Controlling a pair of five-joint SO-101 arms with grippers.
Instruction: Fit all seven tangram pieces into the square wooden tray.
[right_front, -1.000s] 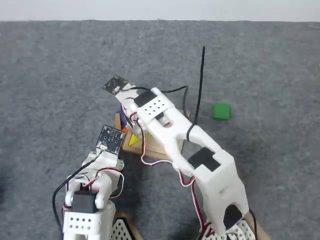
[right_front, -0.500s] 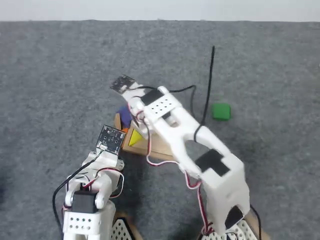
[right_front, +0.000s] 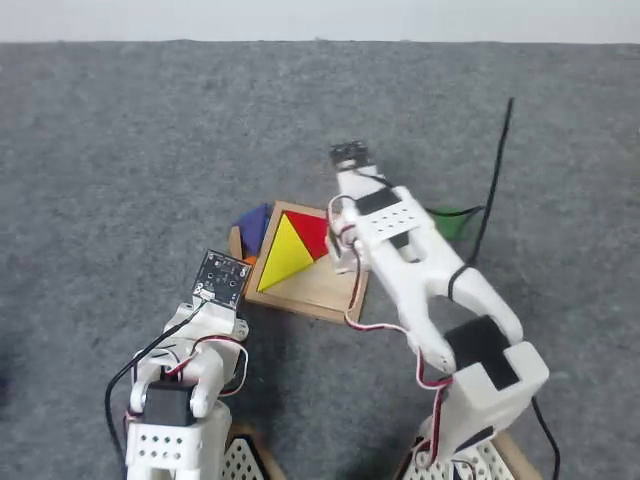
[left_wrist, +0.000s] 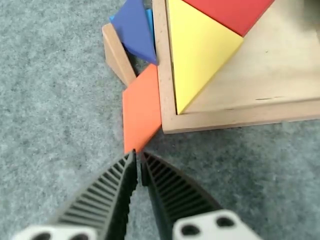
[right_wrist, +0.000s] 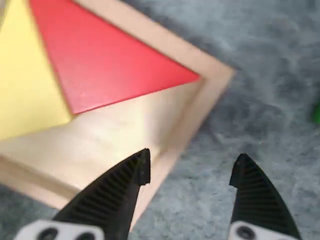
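The square wooden tray (right_front: 325, 290) holds a yellow triangle (right_front: 283, 255) and a red triangle (right_front: 312, 232) side by side. Outside its left rim lie a blue triangle (left_wrist: 132, 30), an orange parallelogram (left_wrist: 142, 110) and a wood-coloured piece (left_wrist: 117, 55). My left gripper (left_wrist: 136, 157) is shut and empty, its tips at the orange piece's near corner. My right gripper (right_wrist: 192, 170) is open over the tray's corner (right_wrist: 210, 80) beside the red triangle (right_wrist: 110, 65), one finger above the tray floor, the other above the carpet. A green piece (right_front: 452, 222) lies right of the right arm (right_front: 395, 225).
Grey carpet (right_front: 120, 150) covers the table on all sides. A black cable (right_front: 495, 170) rises from the right arm near the green piece. The left arm (right_front: 200, 350) stands at the tray's lower left.
The right arm has swung rightwards from over the tray's left side to its right corner, uncovering the yellow and red triangles. The left arm has not moved.
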